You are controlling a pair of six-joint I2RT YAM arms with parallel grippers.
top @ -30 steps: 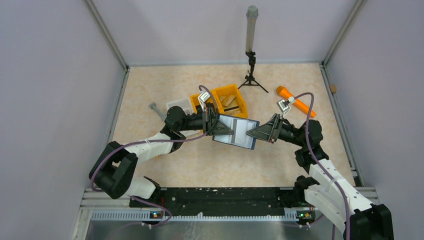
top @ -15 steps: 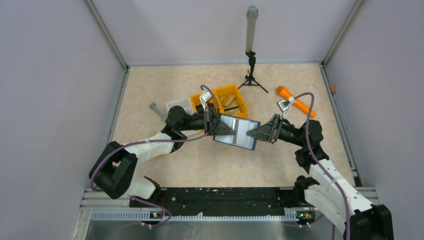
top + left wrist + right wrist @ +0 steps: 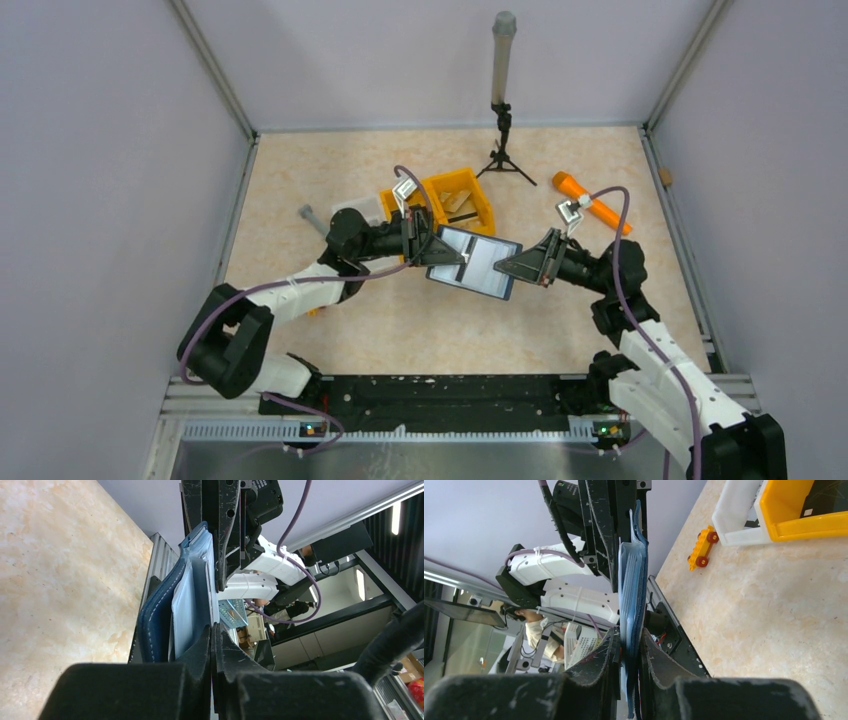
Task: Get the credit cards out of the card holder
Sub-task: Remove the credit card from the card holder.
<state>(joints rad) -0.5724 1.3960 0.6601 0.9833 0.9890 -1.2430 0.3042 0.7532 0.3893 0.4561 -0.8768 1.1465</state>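
The card holder (image 3: 478, 265) hangs open in the air above the worktop (image 3: 400, 330), near the yellow bin (image 3: 478, 195). Its pale blue inside faces up. The left gripper (image 3: 452, 258) is squeezed tight shut with its tips at the dark strip in the middle. The right gripper (image 3: 500, 268) is almost closed and pinches the right edge. I cannot tell the credit cards from the pockets.

Pale lilac walls (image 3: 110, 200) are enclosing a beige marbled tabletop (image 3: 420, 330) on the left, right and far sides. Metal posts (image 3: 215, 70) are rising at the far corners, and a strip light (image 3: 398, 517) is glowing beyond.
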